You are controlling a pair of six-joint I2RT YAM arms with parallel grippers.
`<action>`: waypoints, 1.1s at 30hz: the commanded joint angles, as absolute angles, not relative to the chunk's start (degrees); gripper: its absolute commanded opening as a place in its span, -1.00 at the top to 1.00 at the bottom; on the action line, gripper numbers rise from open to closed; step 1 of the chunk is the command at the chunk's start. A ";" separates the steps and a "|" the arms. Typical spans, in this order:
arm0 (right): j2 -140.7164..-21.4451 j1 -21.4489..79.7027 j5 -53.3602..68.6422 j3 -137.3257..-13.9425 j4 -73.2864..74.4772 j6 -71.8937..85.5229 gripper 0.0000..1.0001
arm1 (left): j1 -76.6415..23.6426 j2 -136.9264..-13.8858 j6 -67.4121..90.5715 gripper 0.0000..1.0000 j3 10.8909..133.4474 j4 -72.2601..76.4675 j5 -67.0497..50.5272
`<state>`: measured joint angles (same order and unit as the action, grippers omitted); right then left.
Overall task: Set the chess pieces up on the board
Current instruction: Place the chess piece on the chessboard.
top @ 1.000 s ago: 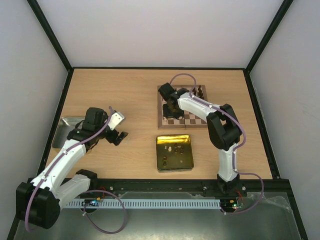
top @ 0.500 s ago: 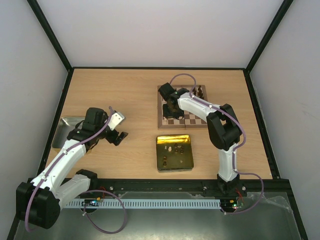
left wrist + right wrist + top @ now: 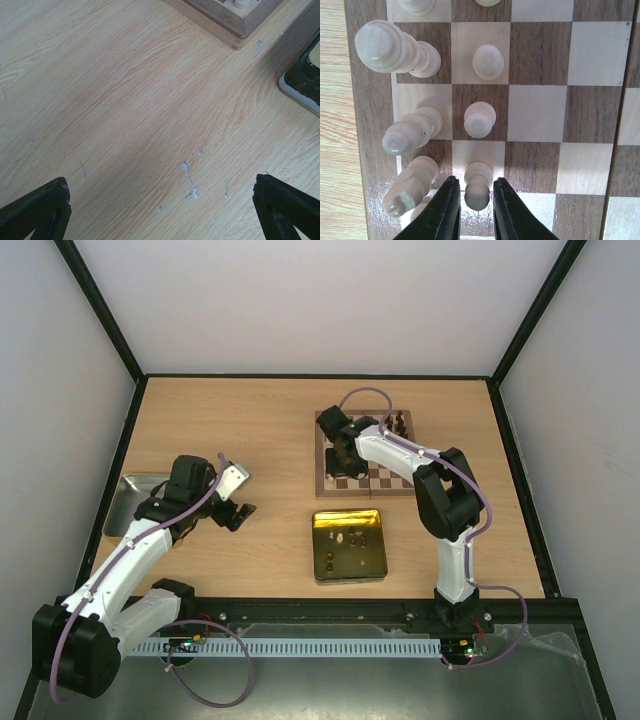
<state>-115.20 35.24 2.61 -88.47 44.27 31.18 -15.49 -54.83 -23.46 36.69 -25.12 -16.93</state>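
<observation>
Nothing has shifted: right end effector (image 3: pixel 476 181) narrow around a cream pawn (image 3: pixel 477 194), grip unclear. Left end effector (image 3: pixel 160 200) wide above counter (image 3: pixel 125 100).

Stretches the right arm (image 3: pixel 440 495) forward, elbow raised, right gripper (image 3: pixel 475 182) pointing down with fingers (image 3: pixel 445 210) drawn narrow either side of a pale pawn (image 3: pixel 478 174), contact unclear. Angles the left arm (image 3: pixel 130 560) out to the left, bent at the elbow, left gripper (image 3: pixel 160 207) held well above the table and spread wide, fingertips far apart.
</observation>
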 commanded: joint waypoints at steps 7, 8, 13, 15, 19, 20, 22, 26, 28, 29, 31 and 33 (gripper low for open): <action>-114.12 35.06 1.38 -89.64 44.72 30.76 0.59 | -15.79 -54.86 -22.85 -0.98 36.38 -24.97 -17.14; -113.90 35.07 1.33 -89.57 44.81 30.76 0.59 | -15.85 -54.88 -22.90 -0.98 36.32 -24.98 -17.14; -113.05 35.04 0.83 -89.12 44.67 30.67 0.58 | -15.92 -55.19 -22.94 -0.98 36.22 -24.94 -17.23; -112.76 35.07 0.96 -89.19 44.64 30.67 0.59 | -15.96 -55.49 -22.94 -0.99 36.20 -24.86 -17.05; -112.43 34.98 0.96 -89.53 44.68 30.58 0.58 | -16.21 -55.55 -22.85 -0.98 36.18 -24.79 -16.83; -112.29 34.98 0.97 -89.58 44.72 30.58 0.58 | -16.28 -55.45 -22.90 -0.98 36.21 -24.76 -16.79; -112.11 34.90 1.29 -89.68 44.62 30.50 0.58 | -16.32 -55.52 -22.79 -0.98 36.18 -24.71 -16.79; -111.56 34.87 1.49 -89.58 44.60 30.56 0.58 | -16.40 -55.38 -22.77 -0.98 36.15 -24.71 -16.70; -111.02 34.88 1.25 -89.60 44.90 30.69 0.58 | -16.43 -55.38 -22.81 -0.98 36.10 -24.70 -16.68; -110.51 34.83 1.24 -89.35 45.01 30.86 0.58 | -16.43 -55.43 -22.79 -0.98 36.12 -24.70 -16.62; -108.88 34.84 1.21 -88.00 45.16 31.37 0.58 | -16.39 -55.52 -22.76 -0.98 36.18 -24.70 -16.47; -106.08 35.00 1.59 -85.23 44.68 31.99 0.58 | -16.43 -55.50 -22.76 -0.99 36.15 -24.67 -16.52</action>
